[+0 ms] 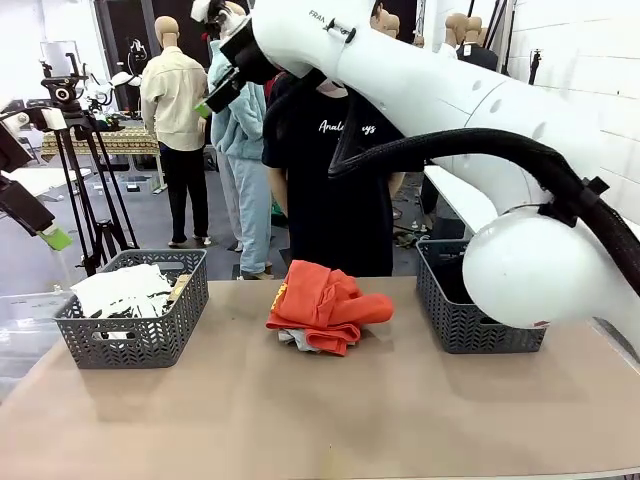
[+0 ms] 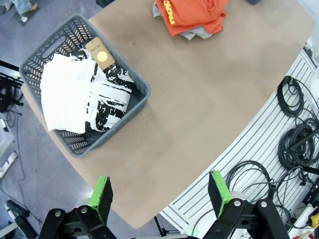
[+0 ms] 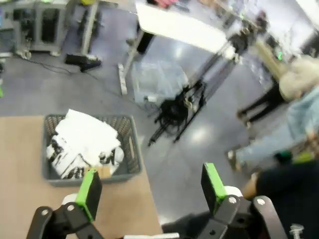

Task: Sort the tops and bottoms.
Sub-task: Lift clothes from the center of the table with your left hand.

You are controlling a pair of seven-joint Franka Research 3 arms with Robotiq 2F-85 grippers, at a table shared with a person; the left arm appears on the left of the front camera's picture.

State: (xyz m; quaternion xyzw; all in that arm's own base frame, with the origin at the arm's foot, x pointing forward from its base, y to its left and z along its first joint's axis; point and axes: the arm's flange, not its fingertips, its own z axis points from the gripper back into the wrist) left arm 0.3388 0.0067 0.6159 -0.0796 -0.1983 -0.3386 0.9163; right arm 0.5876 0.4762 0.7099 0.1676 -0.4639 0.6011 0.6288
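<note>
Looking across the surface, we lose much of the right basket behind the right arm's white joint, and we cannot tell what lies in its dark inside. The left fingers are cut off at the picture's left edge. The right fingers hang high in front of a light blue jacket. From the front we cannot judge how far either pair is spread.

The wrist views settle that: the left pads and the right pads stand wide apart, holding nothing. The right wrist view is blurred.

From above, the left wrist view shows the white top crumpled in the left basket, with bold black print and a tan tag. The orange top lies bunched mid-surface between the baskets, and the grey top peeks out from under it.
</note>
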